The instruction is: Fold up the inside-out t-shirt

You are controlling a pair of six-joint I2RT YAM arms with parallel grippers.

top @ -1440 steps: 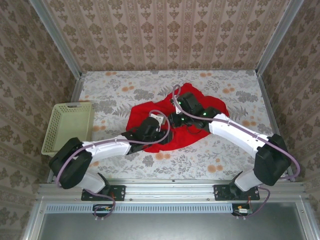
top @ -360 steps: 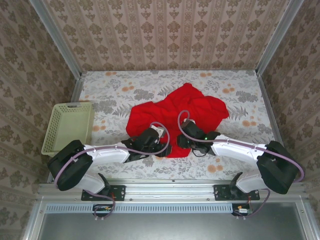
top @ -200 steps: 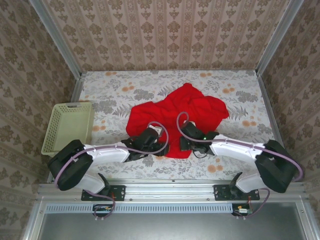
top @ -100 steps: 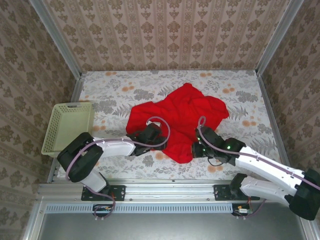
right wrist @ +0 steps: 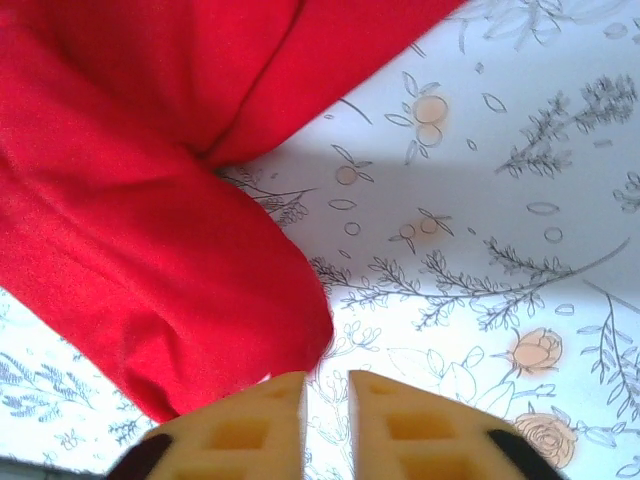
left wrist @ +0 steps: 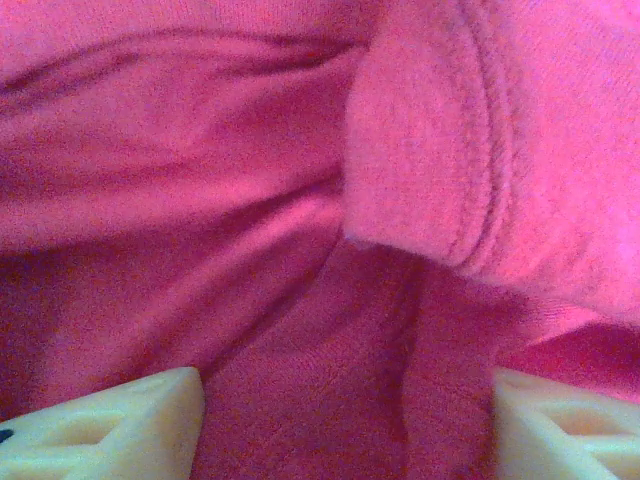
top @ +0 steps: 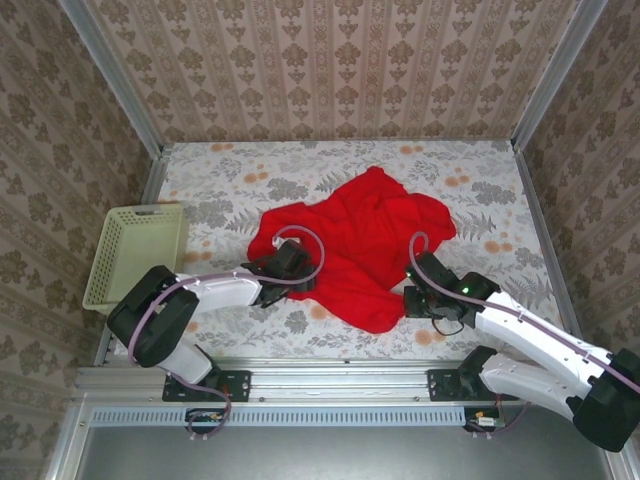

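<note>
The inside-out t-shirt (top: 365, 245) lies crumpled at the centre of the frame, not yet spread. The left gripper (left wrist: 345, 400) stands wide over the cloth. The right gripper (right wrist: 327, 385) is narrow and empty beside its lower edge. Next, I think, both must grasp the edges and flatten it.

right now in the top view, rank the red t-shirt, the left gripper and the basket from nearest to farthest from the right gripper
From the right gripper:
1. red t-shirt, its near hem right beside the fingertips.
2. left gripper, across the cloth, over the shirt's left part.
3. basket, far off at the left side.
</note>
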